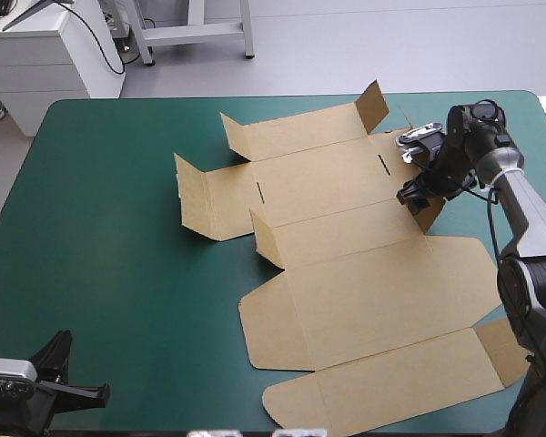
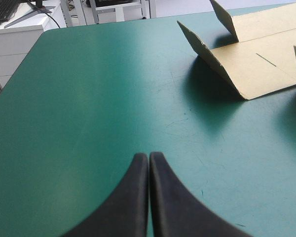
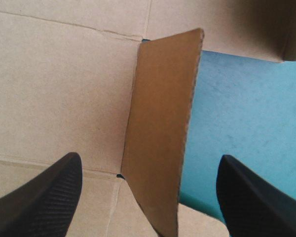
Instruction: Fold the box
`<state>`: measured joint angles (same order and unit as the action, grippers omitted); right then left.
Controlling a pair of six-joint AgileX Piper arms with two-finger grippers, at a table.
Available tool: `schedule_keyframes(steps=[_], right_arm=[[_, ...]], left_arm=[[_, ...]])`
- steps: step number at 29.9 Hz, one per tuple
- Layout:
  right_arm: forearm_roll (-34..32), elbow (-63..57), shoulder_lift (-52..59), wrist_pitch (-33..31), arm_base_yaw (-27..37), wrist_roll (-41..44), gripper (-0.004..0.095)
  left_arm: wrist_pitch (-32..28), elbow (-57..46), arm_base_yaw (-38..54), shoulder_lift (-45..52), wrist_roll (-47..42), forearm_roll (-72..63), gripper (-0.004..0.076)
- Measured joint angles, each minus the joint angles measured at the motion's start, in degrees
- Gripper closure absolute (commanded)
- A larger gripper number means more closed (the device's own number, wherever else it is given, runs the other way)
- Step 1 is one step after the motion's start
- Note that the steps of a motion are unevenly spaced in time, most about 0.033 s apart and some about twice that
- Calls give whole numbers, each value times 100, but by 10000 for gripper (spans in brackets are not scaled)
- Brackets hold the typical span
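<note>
right claw (image 3: 150,157) wide open, holding nothing; only its wrist view shows a raised flap (image 3: 160,123) between the fingers | right arm bent down over the box (image 1: 346,273) right edge | box spread mid-tabletop (image 1: 100,237) | left claw (image 2: 149,155) closed, empty, near-left corner

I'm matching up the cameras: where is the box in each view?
High view: the box lies mostly flat from mid-table toward the right edge.
Left wrist view: its end panel lies well ahead of the shut left gripper.
Right wrist view: its raised flap stands between the right gripper's open jaws.
Shared landmark: the teal-green cover.
</note>
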<state>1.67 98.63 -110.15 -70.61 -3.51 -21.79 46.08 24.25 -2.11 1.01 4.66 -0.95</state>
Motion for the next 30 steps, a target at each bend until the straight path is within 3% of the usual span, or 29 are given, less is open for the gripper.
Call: schedule_keyframes(steps=[2,5,7,11,12,20,30], right_arm=[[144,0,-95,0,51,-81,233],[334,0,-201,11,111,-194,348],[388,0,-261,18,124,-227,480],[542,0,-374,65,124,-289,870],[594,0,-381,70,124,-333,926],[697,0,-386,76,145,-1077,929],[749,363,-392,215,125,-2750,929]], left_arm=[[0,0,0,0,0,0,731],[0,0,0,0,0,0,731],[0,0,0,0,0,0,731],[0,0,0,0,0,0,731],[0,0,0,0,0,0,731],[0,0,0,0,0,0,731],[0,0,0,0,0,0,731]])
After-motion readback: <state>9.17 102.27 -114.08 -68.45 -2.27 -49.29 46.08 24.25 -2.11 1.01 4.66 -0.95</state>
